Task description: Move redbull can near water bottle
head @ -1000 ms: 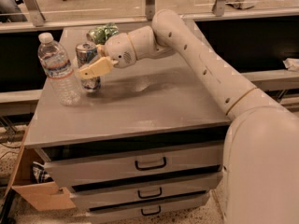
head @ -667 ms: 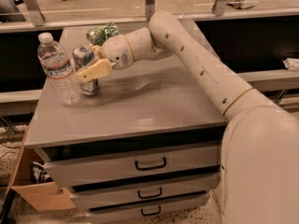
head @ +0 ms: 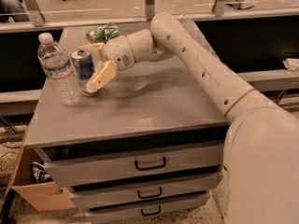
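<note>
The redbull can (head: 82, 68), blue and silver with a silver top, stands upright on the grey cabinet top (head: 154, 101), just right of the water bottle (head: 58, 71). The bottle is clear plastic with a white cap and a label band, and only a small gap separates the two. My gripper (head: 96, 65) is at the can's right side. Its tan fingers (head: 103, 74) are spread, one in front of the can and one behind it. The can rests on the surface.
A green patterned can (head: 103, 32) lies at the back of the cabinet top, behind my wrist. The cabinet has several drawers (head: 149, 164) below. A cardboard box (head: 35, 190) sits on the floor at the left. A railing runs behind.
The can moved a little left, closer to the bottle, and now stands on the surface. My gripper has drawn slightly right, so more of the can shows.
</note>
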